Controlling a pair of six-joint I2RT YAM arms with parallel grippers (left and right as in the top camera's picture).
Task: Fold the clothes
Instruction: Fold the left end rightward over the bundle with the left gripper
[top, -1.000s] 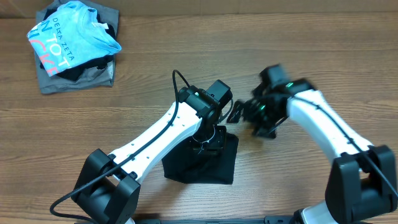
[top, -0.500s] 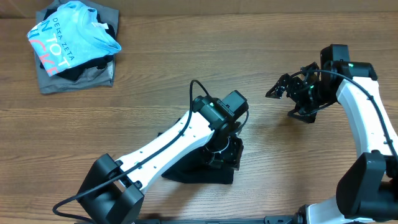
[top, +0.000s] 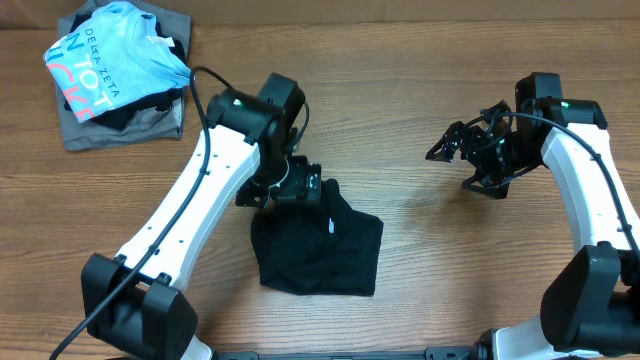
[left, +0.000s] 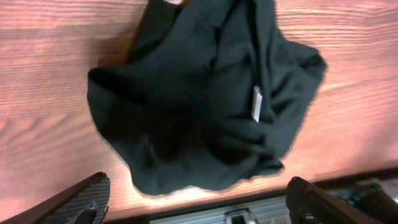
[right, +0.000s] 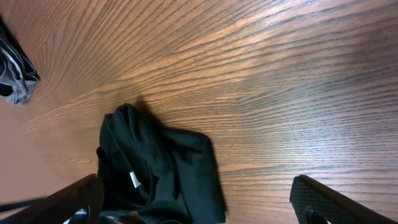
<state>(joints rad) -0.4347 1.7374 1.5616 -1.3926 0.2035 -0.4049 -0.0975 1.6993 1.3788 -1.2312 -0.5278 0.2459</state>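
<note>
The black shirt (top: 320, 245) is lying in a crumpled, roughly squared heap on the table (top: 430, 60), a little below the centre of the overhead frame, with its white label (left: 255, 103) showing on top. The left gripper (top: 290, 188) is hanging over the heap's upper-left corner with its jaws spread wide and nothing between them; it is not touching the cloth. The right gripper (top: 448, 150) is hovering at the right of the frame, well apart from the shirt, likewise spread and empty. A blue shirt (top: 110, 55) and a grey garment (top: 80, 135) are sitting in the upper-left corner, far from the work. The black shirt is looking thin, soft and light, so it is likely to sag from any pinch and bunch rather than slide flat. A fold is probably calling for both grippers, each taking an outer edge or corner, well apart from each other. The layers are overlapping here, so pinching just one is looking tricky.
</note>
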